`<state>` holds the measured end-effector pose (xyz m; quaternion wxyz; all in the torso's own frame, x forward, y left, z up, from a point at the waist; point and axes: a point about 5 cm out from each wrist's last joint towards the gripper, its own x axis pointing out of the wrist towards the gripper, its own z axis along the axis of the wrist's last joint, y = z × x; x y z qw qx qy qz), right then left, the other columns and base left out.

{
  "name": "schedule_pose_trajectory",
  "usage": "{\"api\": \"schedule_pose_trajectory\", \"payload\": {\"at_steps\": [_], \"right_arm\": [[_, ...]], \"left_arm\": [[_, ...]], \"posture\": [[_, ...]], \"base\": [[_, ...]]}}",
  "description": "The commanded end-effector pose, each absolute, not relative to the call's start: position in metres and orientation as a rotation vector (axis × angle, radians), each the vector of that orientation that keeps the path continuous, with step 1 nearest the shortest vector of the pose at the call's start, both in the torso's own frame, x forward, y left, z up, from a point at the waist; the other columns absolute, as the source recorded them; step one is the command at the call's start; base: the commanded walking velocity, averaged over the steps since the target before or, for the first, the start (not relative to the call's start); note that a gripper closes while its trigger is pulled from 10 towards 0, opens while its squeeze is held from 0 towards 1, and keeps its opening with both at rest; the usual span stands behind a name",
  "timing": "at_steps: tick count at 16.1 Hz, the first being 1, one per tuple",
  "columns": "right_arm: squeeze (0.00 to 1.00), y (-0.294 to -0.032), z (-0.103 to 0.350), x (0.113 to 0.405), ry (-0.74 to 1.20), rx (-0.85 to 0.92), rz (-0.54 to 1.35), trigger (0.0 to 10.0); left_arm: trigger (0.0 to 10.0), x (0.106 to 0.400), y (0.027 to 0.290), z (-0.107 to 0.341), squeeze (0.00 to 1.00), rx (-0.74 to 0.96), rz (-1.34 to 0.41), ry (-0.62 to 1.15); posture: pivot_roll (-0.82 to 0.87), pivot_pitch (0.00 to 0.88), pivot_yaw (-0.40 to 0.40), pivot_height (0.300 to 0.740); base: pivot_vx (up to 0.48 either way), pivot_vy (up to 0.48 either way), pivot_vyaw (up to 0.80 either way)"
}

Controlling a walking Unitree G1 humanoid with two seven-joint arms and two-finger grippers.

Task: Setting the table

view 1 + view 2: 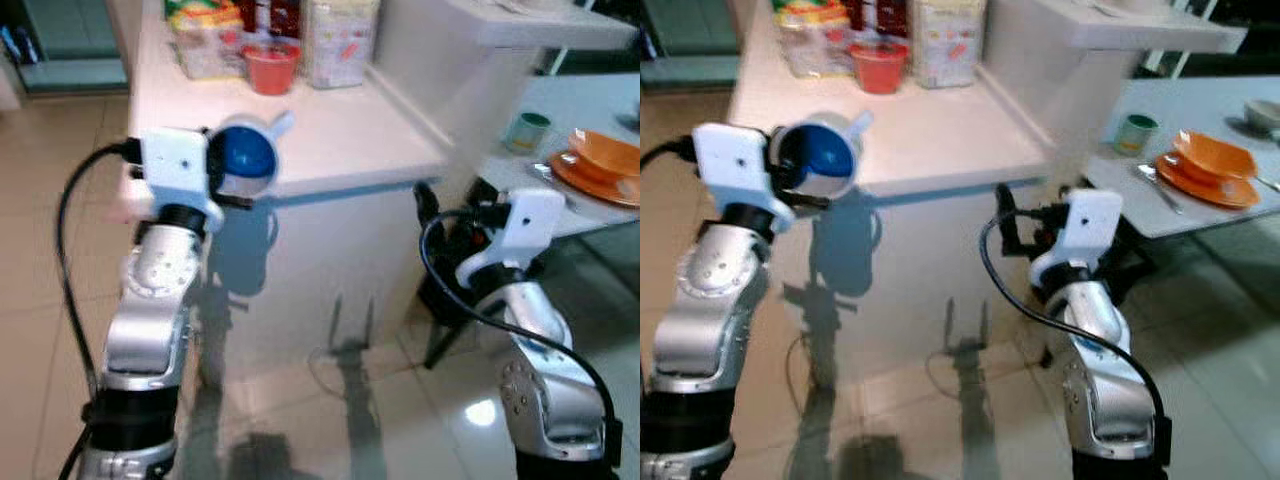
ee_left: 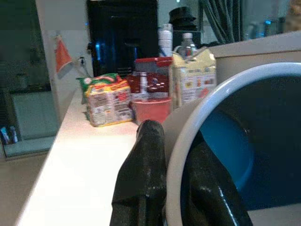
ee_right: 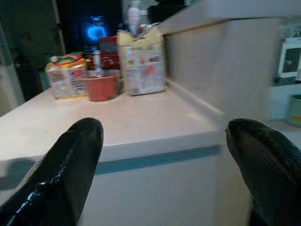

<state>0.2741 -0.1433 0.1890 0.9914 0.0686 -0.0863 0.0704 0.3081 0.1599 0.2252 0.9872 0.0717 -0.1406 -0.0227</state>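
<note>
A blue cup [image 1: 245,155] is pinched at its rim by the left gripper [image 2: 176,188], held tilted at the counter [image 1: 340,140] edge. The right gripper [image 3: 164,165] is spread wide, w/ nothing in it, facing the counter.

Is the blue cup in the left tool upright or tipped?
Tipped: the cup lies sideways in the left tool, its blue inside facing the camera.

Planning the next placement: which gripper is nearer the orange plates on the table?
Right. The right gripper is held open in front of the counter edge, nearer the orange plates; the left gripper, holding the blue-lined cup, is farther off.
</note>
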Motion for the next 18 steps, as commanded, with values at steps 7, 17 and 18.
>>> {"api": "schedule_pose_trajectory", "payload": {"at_steps": [7,17,18], "right_arm": [[0.00,-0.1517,0.1852,0.2734,-0.153,0.100,0.109,10.0],[0.00,-0.1576,0.1831,0.2752,-0.138,0.084,0.070,10.0],[0.00,-0.1579,0.1814,0.2755,-0.132,0.085,0.068,10.0]], "left_arm": [[10.0,0.3087,0.1501,0.2271,0.00,0.154,-0.076,-0.295],[10.0,0.3130,0.1493,0.2253,0.00,0.151,-0.061,-0.288],[10.0,0.3125,0.1510,0.2255,0.00,0.154,-0.055,-0.288]], "posture": [[0.00,0.000,-0.014,0.740],[0.00,0.000,-0.015,0.740],[0.00,0.000,-0.018,0.740]], "base": [[0.000,-0.472,0.00],[0.000,-0.480,0.80],[0.000,-0.480,0.80]]}}
